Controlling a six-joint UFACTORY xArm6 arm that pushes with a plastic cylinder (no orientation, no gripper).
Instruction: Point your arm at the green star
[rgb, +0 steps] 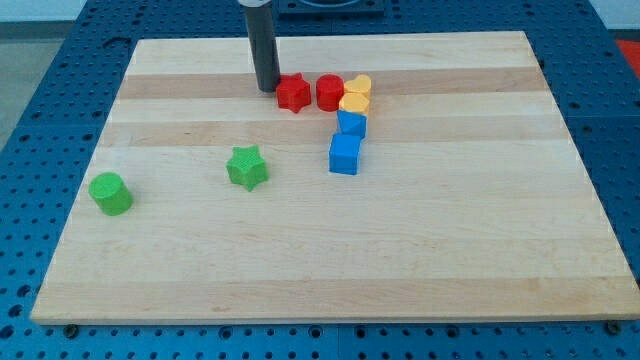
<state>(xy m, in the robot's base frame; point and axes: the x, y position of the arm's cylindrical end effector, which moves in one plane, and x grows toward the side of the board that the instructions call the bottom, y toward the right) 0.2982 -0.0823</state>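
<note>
Resting beside red star (292, 94), my tip (267, 88), green star (247, 168) well apart

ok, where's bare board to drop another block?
Free: view's right of the blue blocks, the bottom below the green star and green cylinder. Crowded: top centre, my tip beside the red star, red and yellow blocks.

My tip (267, 89) ends a plain, straight, dark grey cylindrical rod with a smooth matte surface.
</note>
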